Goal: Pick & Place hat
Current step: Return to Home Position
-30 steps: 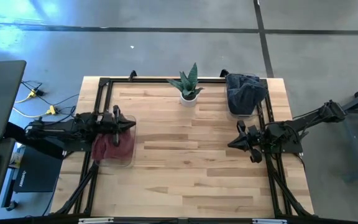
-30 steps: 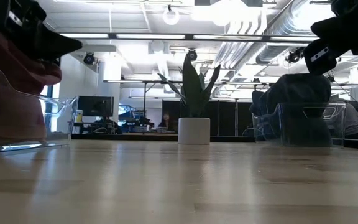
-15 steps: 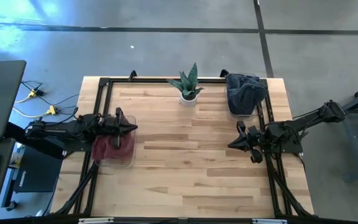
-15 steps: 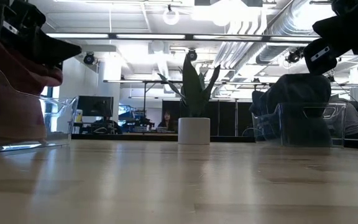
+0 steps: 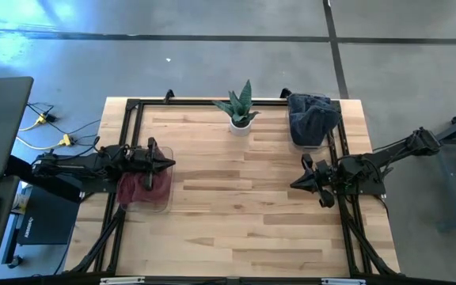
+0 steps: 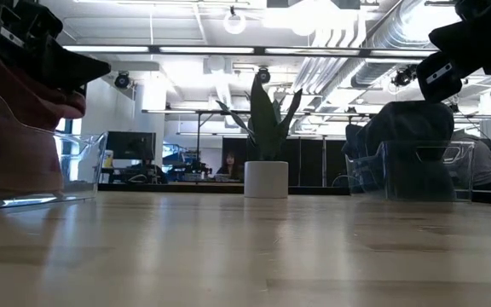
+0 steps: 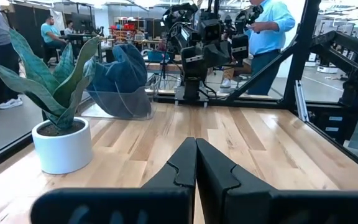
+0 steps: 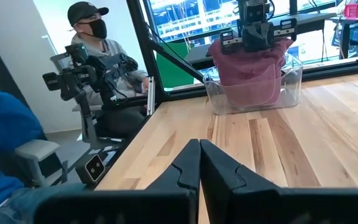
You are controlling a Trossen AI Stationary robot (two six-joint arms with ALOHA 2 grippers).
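Both hats binned: blue cap (image 5: pixel 311 117) in right transparent bin (image 5: pixel 307 145), maroon cap (image 5: pixel 141 186) in left transparent bin (image 5: pixel 161 207). Left tool (image 5: pixel 169 164) and right tool (image 5: pixel 294 184) pinched closed, empty, above worktop (image 5: pixel 236 206). Likely only homing left.

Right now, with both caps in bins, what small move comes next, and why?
Probably draw the left tool back from above the bin holding the red cap; the blue cap is binned too, both tools are shut and empty, and the right tool hangs clear.
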